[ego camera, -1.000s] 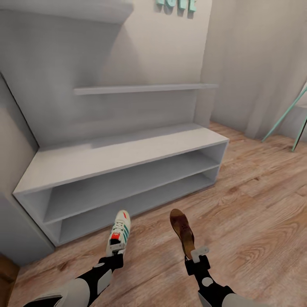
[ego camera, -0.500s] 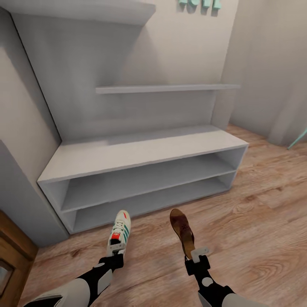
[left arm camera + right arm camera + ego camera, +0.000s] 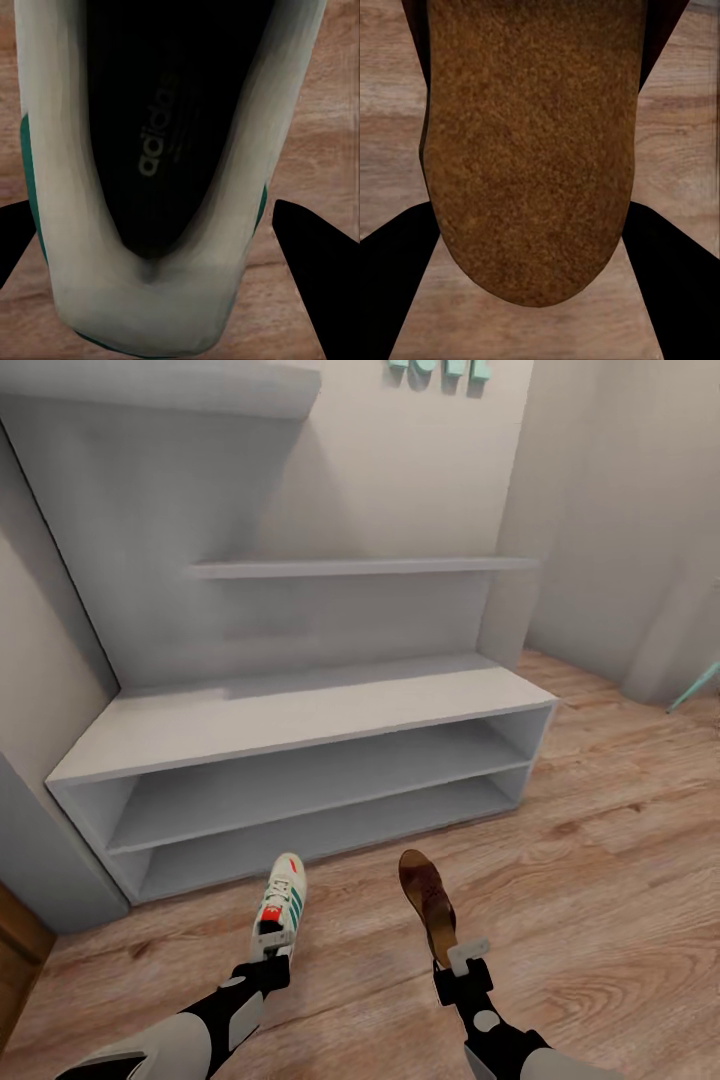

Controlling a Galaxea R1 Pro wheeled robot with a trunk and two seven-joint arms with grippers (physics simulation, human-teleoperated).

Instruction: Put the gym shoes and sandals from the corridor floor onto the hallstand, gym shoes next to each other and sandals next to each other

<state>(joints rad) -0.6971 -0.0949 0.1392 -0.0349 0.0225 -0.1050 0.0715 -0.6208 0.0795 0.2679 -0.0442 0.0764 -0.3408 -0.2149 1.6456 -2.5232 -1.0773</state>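
Left gripper clamps the heel of a white sneaker, held above the wood floor. On the right, the right gripper grips a brown sandal by its heel. The shoe rack stands just ahead, shelves bare.

Wide white-grey hallstand across the centre and left of the frame, bench top bare, two long open compartments beneath, floating shelves above. Standing on light wood-plank corridor floor, which fills the lower and right frame.
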